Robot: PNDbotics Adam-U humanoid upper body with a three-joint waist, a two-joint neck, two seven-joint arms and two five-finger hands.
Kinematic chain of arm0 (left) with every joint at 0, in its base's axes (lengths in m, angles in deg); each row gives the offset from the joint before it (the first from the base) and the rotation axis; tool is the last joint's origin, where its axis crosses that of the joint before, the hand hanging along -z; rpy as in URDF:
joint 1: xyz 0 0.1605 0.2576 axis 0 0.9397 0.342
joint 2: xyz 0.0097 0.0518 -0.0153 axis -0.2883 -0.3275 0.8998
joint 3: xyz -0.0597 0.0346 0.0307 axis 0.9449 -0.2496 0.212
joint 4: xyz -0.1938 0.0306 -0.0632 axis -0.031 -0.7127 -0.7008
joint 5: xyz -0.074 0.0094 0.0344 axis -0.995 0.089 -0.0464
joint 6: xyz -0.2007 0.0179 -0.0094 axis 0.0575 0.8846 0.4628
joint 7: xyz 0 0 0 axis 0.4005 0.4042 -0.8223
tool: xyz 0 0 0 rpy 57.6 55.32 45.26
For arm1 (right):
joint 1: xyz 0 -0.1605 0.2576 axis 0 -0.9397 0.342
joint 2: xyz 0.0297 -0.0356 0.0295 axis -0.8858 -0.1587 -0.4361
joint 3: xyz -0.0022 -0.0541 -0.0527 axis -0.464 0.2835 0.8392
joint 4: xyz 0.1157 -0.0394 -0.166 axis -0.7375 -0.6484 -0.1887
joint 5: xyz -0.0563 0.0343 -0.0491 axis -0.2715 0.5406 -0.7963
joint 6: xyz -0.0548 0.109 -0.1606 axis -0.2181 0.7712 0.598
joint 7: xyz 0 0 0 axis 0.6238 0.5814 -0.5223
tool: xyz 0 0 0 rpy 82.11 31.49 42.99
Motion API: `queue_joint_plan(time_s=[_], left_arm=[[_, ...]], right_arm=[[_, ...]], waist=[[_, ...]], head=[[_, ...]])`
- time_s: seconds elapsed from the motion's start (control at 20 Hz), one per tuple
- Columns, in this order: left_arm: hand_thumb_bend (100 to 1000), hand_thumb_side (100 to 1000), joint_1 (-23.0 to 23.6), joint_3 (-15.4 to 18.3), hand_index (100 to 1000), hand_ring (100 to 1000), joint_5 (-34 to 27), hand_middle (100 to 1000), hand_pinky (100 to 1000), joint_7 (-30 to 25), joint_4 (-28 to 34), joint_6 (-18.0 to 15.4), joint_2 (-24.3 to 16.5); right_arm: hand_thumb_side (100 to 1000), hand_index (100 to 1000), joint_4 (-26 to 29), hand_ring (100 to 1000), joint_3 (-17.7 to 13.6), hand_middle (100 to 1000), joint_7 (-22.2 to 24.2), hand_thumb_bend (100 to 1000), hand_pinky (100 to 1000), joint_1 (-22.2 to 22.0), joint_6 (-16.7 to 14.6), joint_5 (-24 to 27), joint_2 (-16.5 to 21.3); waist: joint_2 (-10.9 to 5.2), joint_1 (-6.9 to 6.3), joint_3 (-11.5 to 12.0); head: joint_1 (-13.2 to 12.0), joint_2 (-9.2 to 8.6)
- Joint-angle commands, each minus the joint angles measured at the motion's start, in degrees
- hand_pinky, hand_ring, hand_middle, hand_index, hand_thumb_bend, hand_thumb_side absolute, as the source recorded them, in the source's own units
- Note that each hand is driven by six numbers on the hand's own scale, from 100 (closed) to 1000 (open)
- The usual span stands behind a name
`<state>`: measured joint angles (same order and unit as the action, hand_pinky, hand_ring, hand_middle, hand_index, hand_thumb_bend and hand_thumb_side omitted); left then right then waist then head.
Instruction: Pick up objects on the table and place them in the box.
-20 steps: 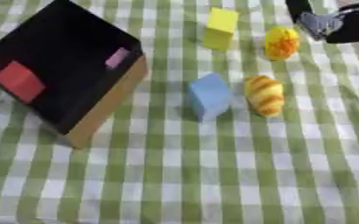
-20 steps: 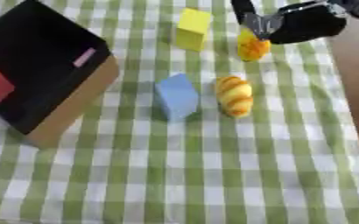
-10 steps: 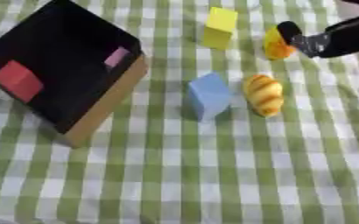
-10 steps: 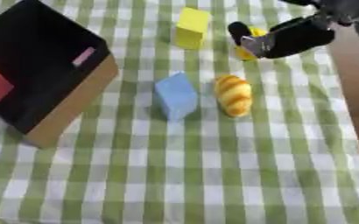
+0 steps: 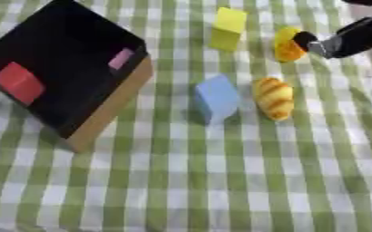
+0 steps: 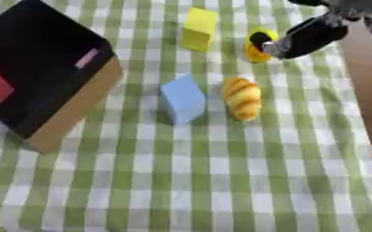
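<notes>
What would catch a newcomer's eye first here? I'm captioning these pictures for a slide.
The big black box at the left, open at the top, with a red block and a pink one inside. Then the right hand at the top right, reaching the yellow-orange object. Mid-cloth, a blue block sits beside a bread roll.

A staged tabletop test setup is being shown, likely a lab: a green-and-white checked cloth (image 5: 181,190) is being used as the work surface, with simple coloured blocks (image 5: 217,96) and a black-lined box (image 5: 62,77) laid out.
</notes>
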<state>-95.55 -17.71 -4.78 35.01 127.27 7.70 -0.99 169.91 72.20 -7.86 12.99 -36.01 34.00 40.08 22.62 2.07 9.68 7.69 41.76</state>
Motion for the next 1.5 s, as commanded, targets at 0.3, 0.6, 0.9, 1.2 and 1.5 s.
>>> queue_joint_plan(time_s=[0.3, 0.6, 0.9, 1.2, 1.5], left_arm=[[392, 706, -1.14, 0.11, 816, 781, -0.26, 747, 786, -0.15, 0.88, -0.10, -1.76], [388, 709, -1.23, 0.05, 816, 781, -0.34, 747, 786, -0.17, 0.88, -0.08, -1.57], [385, 712, -1.15, 0.04, 815, 781, -0.39, 747, 785, -0.13, 0.88, -0.06, -1.34], [382, 714, -0.94, 0.02, 815, 781, -0.42, 747, 785, -0.07, 0.88, -0.01, -1.18], [380, 716, -0.93, -0.14, 815, 782, -0.53, 747, 786, -0.21, 0.88, 0.00, -0.99]], right_arm=[[361, 914, -7.84, 869, 0.58, 831, 0.67, 209, 873, 3.78, -1.87, -2.55, -0.94], [401, 915, -11.95, 868, 0.76, 829, 1.06, 191, 874, 4.90, -3.14, -2.15, -2.34], [406, 922, -16.89, 867, 0.49, 829, 0.24, 190, 875, 5.79, -3.92, -3.54, -3.76], [409, 921, -20.15, 869, 0.37, 832, 0.10, 209, 874, 5.85, -4.95, -5.43, -4.44], [418, 921, -24.03, 871, 0.33, 835, -0.10, 215, 874, 6.42, -5.35, -7.10, -5.79]], waist=[[-0.44, -0.37, 0.15], [0.32, -0.61, 0.34], [0.84, -0.83, 0.62], [1.11, -0.93, 0.83], [1.27, -1.06, 1.17]], head=[[0.21, -0.58], [0.42, -2.96], [1.35, -5.55], [2.00, -6.10], [2.10, -5.74]])
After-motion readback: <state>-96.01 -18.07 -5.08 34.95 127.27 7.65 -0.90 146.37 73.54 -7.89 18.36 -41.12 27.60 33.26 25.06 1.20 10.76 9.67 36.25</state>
